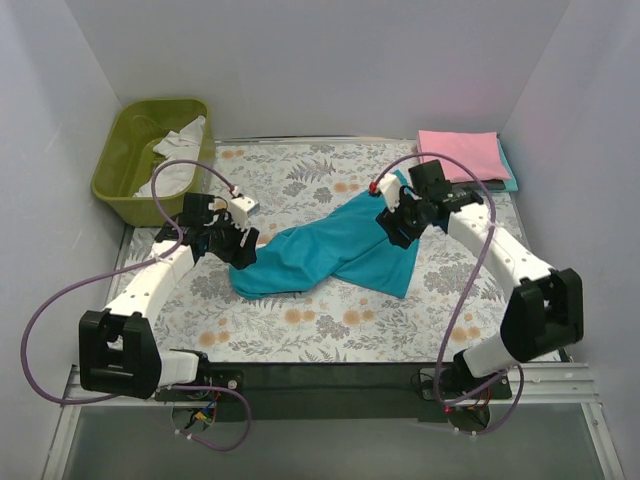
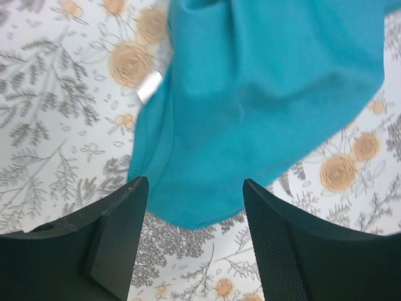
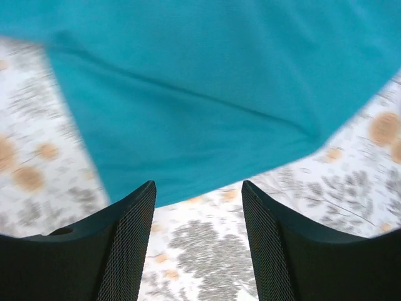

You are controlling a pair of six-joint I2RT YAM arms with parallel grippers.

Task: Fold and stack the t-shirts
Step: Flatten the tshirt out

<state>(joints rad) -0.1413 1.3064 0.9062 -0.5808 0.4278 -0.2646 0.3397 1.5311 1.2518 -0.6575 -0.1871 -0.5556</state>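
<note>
A floral table cloth (image 1: 300, 330) covers the table between pale walls. The teal t-shirt (image 1: 330, 250) lies rumpled on it. Its rounded end lies below the spread fingers of the left gripper (image 2: 194, 180), and its straight edge lies just ahead of the right gripper (image 3: 198, 183), also spread; neither pinches cloth. A folded pink t-shirt (image 1: 458, 155) lies beyond the right fingers, an olive tub (image 1: 120, 170) beyond the left.
</note>
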